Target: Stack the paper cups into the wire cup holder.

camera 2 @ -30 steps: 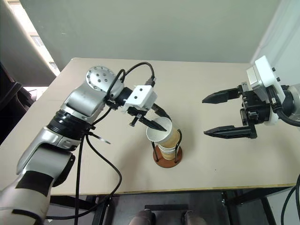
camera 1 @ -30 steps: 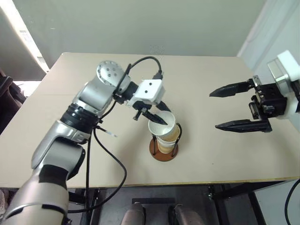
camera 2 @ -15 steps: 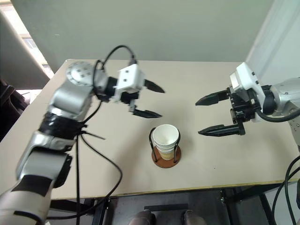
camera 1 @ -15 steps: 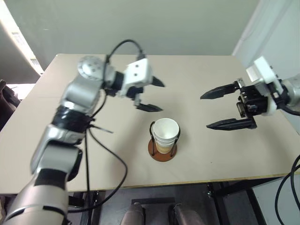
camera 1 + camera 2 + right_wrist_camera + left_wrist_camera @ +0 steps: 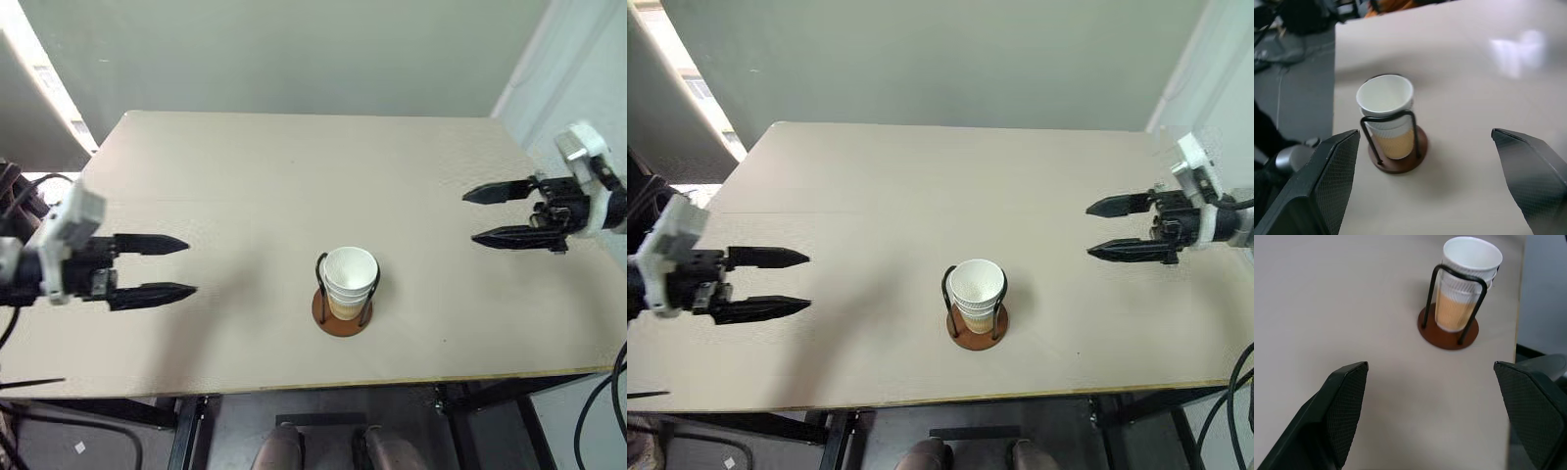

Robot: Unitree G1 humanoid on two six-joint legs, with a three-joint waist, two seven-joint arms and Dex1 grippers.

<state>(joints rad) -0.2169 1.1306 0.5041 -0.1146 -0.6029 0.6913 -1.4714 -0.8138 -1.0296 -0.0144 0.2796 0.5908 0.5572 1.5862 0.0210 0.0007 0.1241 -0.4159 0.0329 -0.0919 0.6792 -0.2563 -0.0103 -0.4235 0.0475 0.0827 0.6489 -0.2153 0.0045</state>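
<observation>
Writing: no brand, label or lettering can be read on any item.
Left hand [image 5: 182, 266]: at the worktop's left edge, two black tapered fingers spread wide, nothing between them; finger pads [image 5: 1347, 406] carry a fine cross-hatched texture.
Worktop [image 5: 294, 176]: one flat, matte beige board with a thin pale front edge.
Paper cups [image 5: 349, 278]: nested into one upright stack, standing near the front middle of the worktop, well apart from both hands; white rolled rims and white inside, tan-orange ribbed wall low down. Several rims show one above another; the exact count is hard to tell.
Wire cup holder [image 5: 341, 315]: one round reddish-brown disc base with thin black wire loops rising on either side of the stack; the stack sits inside the loops on the base, its top rim above the wire.
Right hand [image 5: 496, 216]: over the worktop's right edge, two black pointed fingers spread apart, holding nothing; the same cross-hatched pads [image 5: 1334, 171].
</observation>
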